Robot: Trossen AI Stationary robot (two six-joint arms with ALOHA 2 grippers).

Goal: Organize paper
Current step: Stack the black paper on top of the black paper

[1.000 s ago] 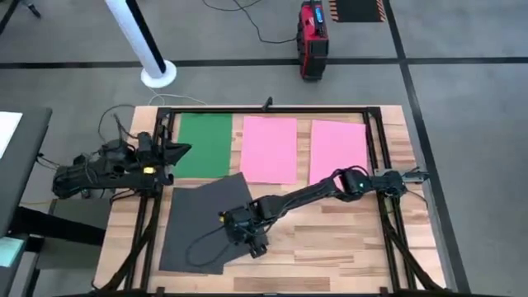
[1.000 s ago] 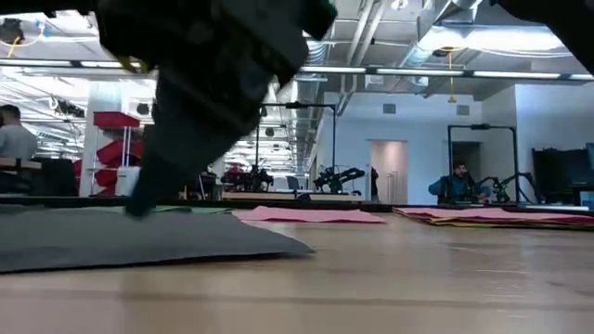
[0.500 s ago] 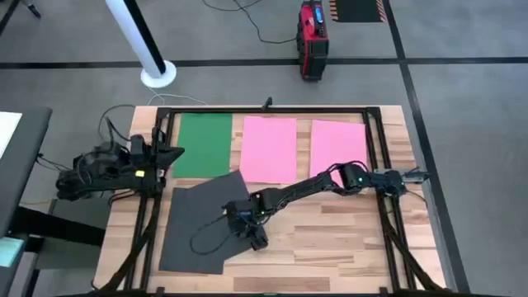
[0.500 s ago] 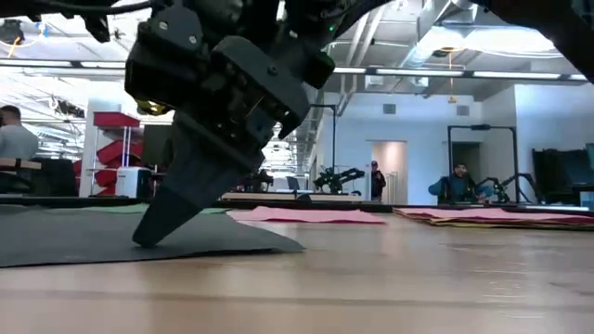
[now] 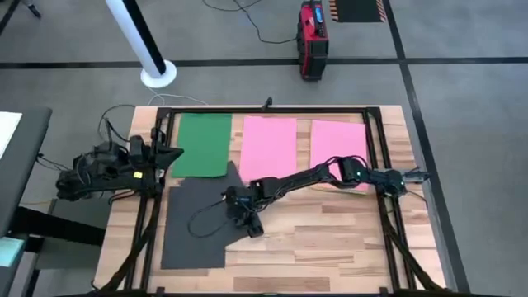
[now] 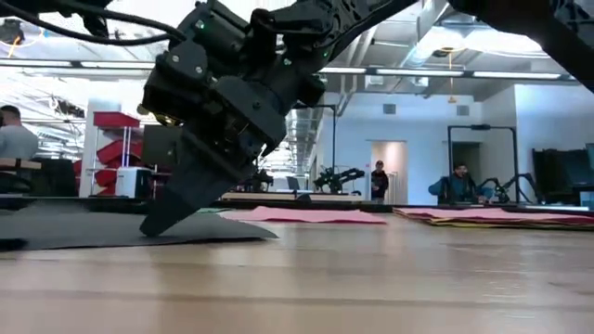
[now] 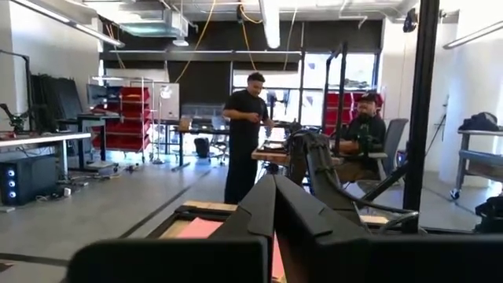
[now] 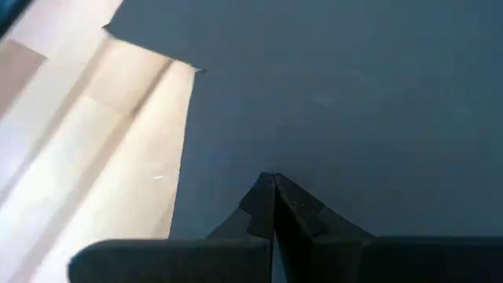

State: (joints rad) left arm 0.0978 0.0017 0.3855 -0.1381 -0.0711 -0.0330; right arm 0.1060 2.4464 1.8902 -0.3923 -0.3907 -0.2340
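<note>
Since a second ago the dark grey sheet [image 5: 198, 223] has slid and turned toward the left arm's side, its far corner now poking up against the green sheet [image 5: 203, 144]. Right gripper [image 5: 252, 227] is pressing its tips, clenched together, down on that grey sheet's edge; the low view shows the tips meeting the paper, which the overhead can't. Two pink sheets [image 5: 268, 148] are lying beside the green one. Left gripper [image 5: 175, 153] is hanging fingers-together just beside the green sheet's edge.
</note>
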